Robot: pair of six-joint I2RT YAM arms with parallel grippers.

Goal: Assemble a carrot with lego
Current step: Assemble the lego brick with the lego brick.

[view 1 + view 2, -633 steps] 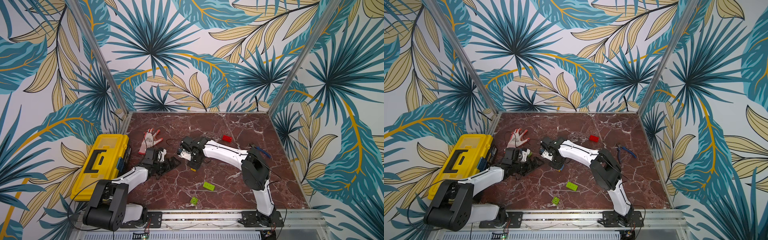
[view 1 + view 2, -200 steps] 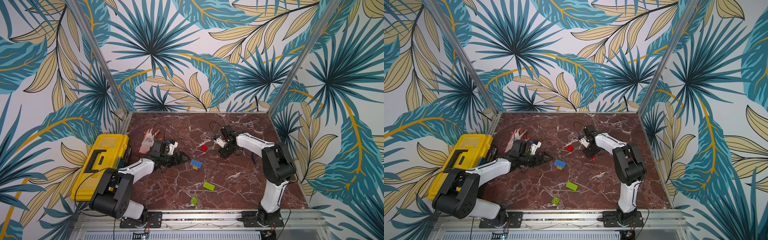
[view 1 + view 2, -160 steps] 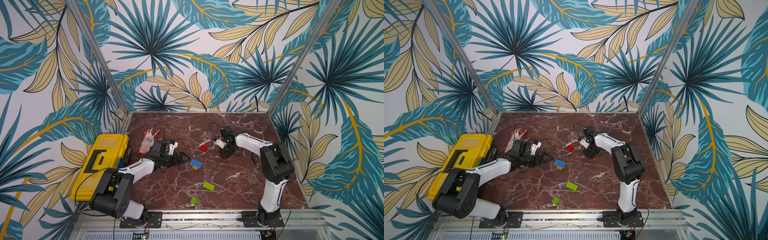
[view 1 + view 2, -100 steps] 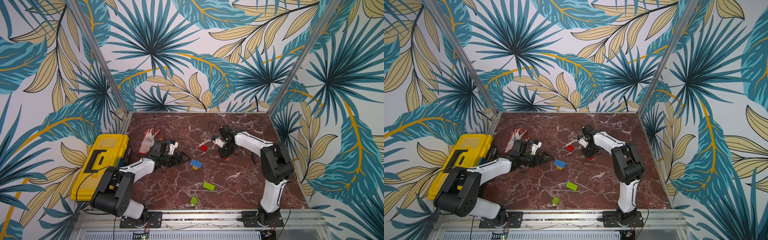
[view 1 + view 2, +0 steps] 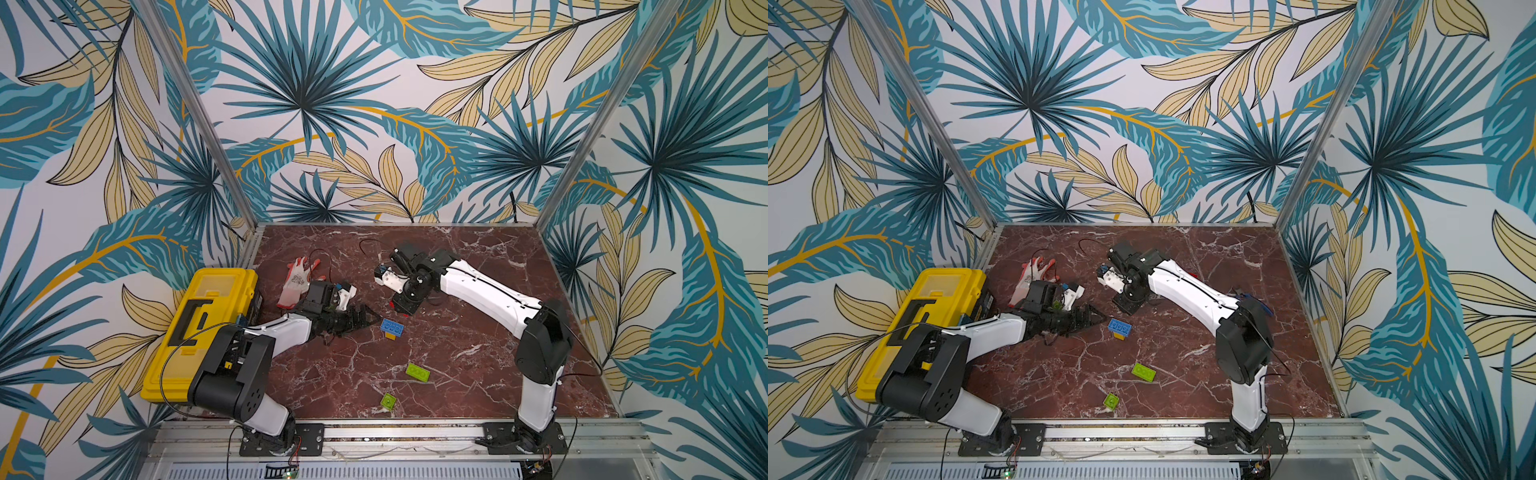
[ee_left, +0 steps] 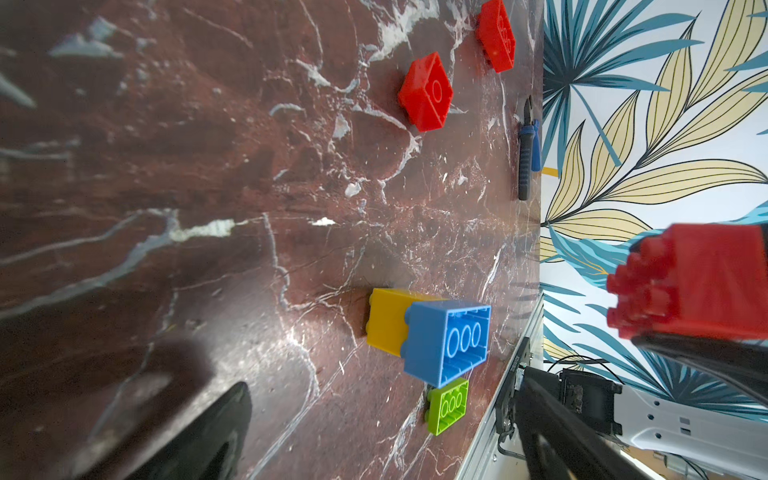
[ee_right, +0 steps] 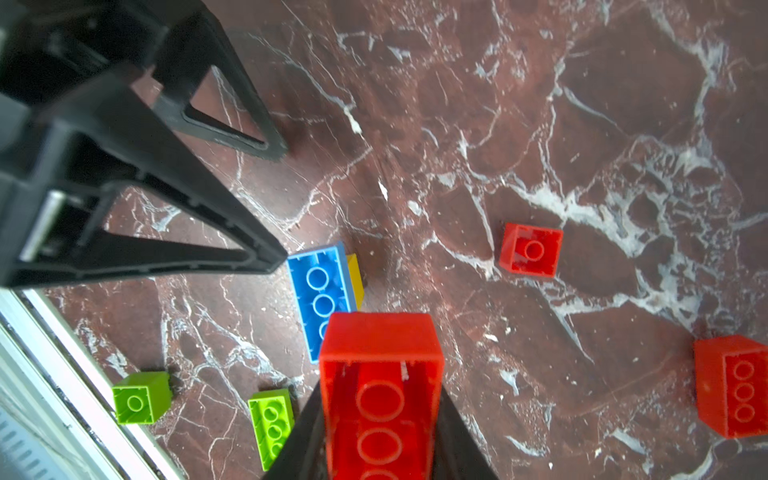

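**Top views:** left hand (image 5: 371,319) lies low over the surface (image 5: 457,374). Its fingers are spread with nothing between them, tips just beside the carrot (image 5: 391,330). The carrot is only a blue brick (image 5: 392,326) on an orange brick (image 5: 389,336), mid-surface in both top views. Right hand (image 5: 404,305) points down just behind that stack, pinching a held red brick (image 5: 393,306), of which only a sliver shows. Long green brick (image 5: 417,372) and small green brick (image 5: 388,401) lie loose nearer the front rail, well apart from the stack. Yellow toolbox (image 5: 199,332) and glove (image 5: 297,280) are on the left side. The other eye gives the same layout: left hand (image 5: 1096,318), right hand (image 5: 1127,305), blue brick (image 5: 1119,327).

**Left wrist:** blue brick (image 6: 446,343) is joined to orange brick (image 6: 386,322), with long green brick (image 6: 448,405) just beside them. Small red brick (image 6: 426,91) and long red brick (image 6: 496,35) sit apart from the stack, and pliers (image 6: 527,153) lie at the surface edge. Held red brick (image 6: 690,282) is clear of the surface, studs showing.

**Right wrist:** held red brick (image 7: 380,395) is clamped between both black fingers (image 7: 461,440), hollow side to the camera, and overlaps the view of the blue brick (image 7: 318,291). The blue brick is hollow side up with orange brick (image 7: 355,278) peeking out beyond it. Left hand (image 7: 276,203) is wide apart and empty, one tip touching or nearly touching the blue brick. Small red brick (image 7: 531,249), long red brick (image 7: 733,384), small green brick (image 7: 141,397) and long green brick (image 7: 272,419) lie loose.
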